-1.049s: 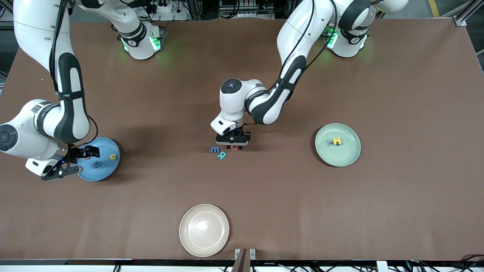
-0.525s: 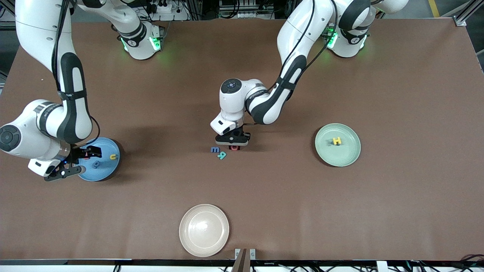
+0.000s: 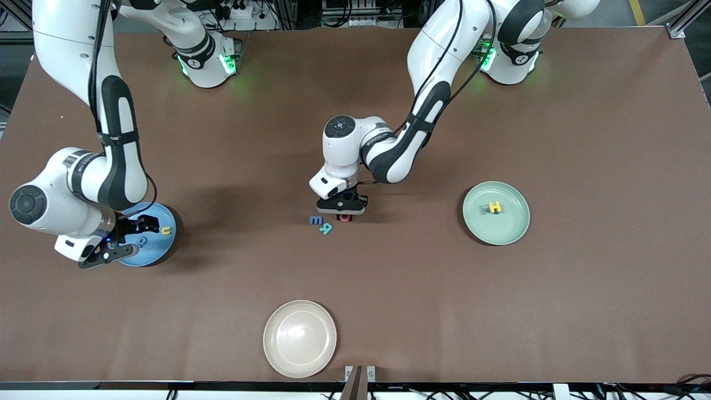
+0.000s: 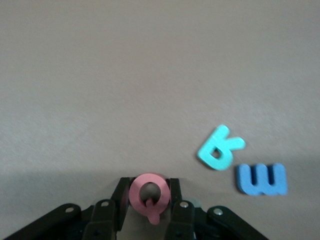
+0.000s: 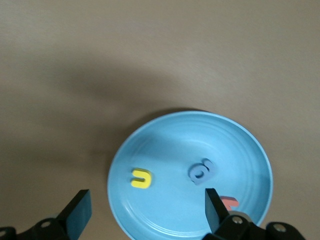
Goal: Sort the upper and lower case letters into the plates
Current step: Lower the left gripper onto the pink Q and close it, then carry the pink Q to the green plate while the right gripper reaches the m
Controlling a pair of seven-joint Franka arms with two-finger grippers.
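Note:
My left gripper (image 3: 344, 215) is down at the middle of the table, shut on a pink letter Q (image 4: 148, 178) that sits upright between its fingers. Beside it on the table lie a teal letter (image 4: 219, 148) and a blue letter m (image 4: 261, 179). My right gripper (image 5: 146, 210) hangs open over the sky blue plate (image 5: 200, 140), holding nothing. That plate carries a yellow u (image 5: 141, 178), a blue letter (image 5: 202, 171) and a red letter (image 5: 229, 202) partly hidden by one finger. The mint green plate (image 3: 500, 230) holds a yellow H (image 3: 495, 207).
A cream-beige plate (image 3: 300, 339) with nothing on it sits near the table's front edge, nearer to the front camera than the loose letters. Bare brown table separates the three plates.
The left gripper's fingers have closed onto the pink Q. The right arm has shifted a little toward the middle of the table, its open gripper still over the blue plate.

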